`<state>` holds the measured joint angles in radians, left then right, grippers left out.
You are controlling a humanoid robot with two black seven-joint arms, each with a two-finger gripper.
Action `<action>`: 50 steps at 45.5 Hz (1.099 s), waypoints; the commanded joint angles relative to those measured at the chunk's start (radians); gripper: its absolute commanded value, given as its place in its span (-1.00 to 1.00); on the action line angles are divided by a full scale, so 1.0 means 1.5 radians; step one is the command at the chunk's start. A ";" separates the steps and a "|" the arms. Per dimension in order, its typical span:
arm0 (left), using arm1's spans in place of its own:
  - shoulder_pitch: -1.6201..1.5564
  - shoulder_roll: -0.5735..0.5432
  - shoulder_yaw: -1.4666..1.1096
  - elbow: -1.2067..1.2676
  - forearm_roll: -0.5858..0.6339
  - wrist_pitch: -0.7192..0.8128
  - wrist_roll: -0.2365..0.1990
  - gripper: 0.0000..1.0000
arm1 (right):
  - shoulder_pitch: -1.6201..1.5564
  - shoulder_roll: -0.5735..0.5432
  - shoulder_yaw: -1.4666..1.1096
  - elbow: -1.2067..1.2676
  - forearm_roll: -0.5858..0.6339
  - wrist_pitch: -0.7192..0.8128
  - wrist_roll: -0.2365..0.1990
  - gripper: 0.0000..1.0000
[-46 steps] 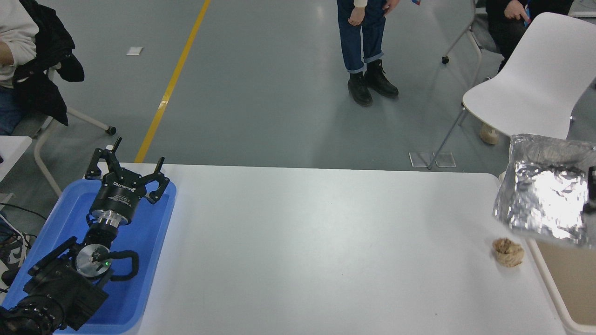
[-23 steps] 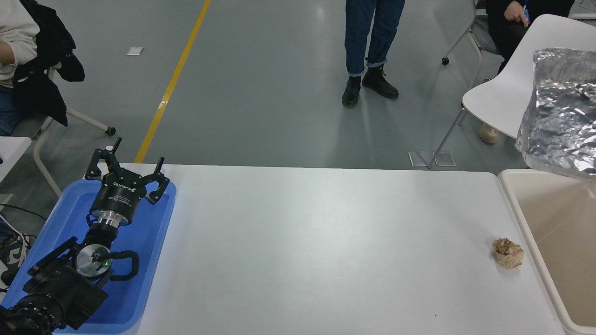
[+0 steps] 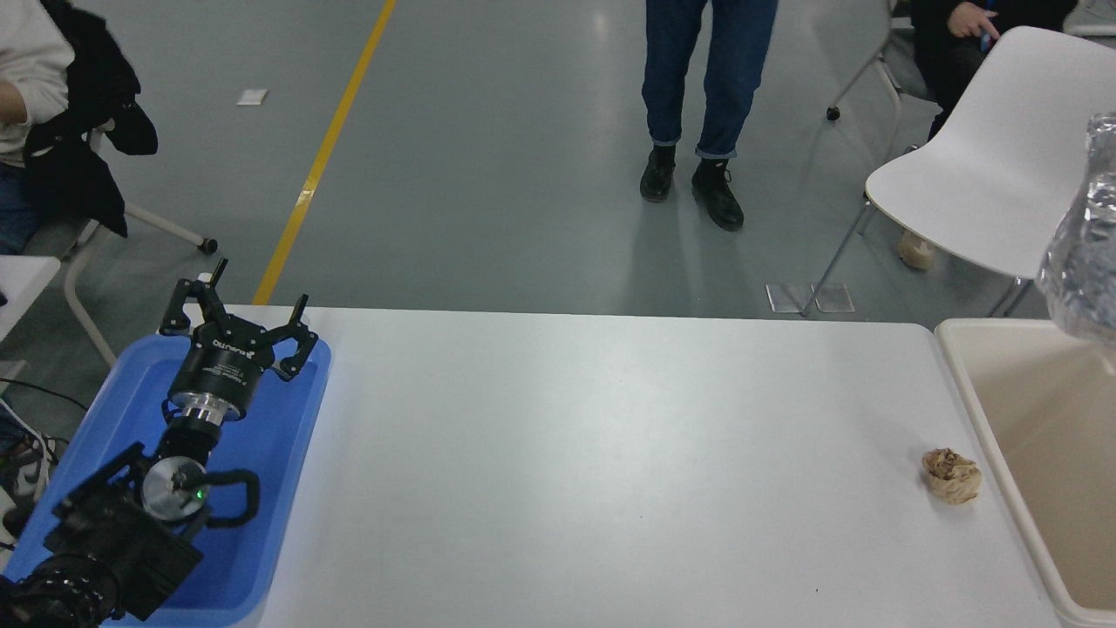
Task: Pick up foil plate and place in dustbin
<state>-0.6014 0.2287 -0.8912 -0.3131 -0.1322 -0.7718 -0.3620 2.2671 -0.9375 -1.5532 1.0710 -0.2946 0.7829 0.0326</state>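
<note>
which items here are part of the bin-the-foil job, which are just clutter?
Job:
- foil plate, lifted at the right edge, above the dustbin
- dustbin, beige, right of the table

Clutter:
- brown paper ball on the table
- blue tray under the parked left gripper
- white chair

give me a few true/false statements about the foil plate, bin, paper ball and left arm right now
1. The foil plate lies flat on the table. False: it is up in the air at the right edge, above the bin.
2. A brown paper ball sits on the table beside the bin. True.
3. The left end effector is over the blue tray. True.
4. The paper ball is inside the bin. False: it is on the table, outside the rim.
</note>
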 commanded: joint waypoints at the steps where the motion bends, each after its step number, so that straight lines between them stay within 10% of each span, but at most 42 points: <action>1: 0.001 0.001 0.000 0.000 -0.001 0.000 0.000 1.00 | -0.250 -0.066 0.125 -0.083 0.017 -0.100 0.001 -1.00; 19: 0.001 0.001 0.000 0.000 -0.001 0.000 -0.001 1.00 | -0.611 -0.060 0.372 -0.185 0.053 -0.450 0.000 -1.00; 50: 0.001 0.001 0.000 0.000 -0.001 0.000 -0.001 1.00 | -1.040 0.169 0.686 -0.598 0.070 -0.502 -0.034 -1.00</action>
<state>-0.5998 0.2301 -0.8913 -0.3129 -0.1335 -0.7715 -0.3636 0.8700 -0.7939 -0.6478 0.3501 -0.1954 0.0688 0.0139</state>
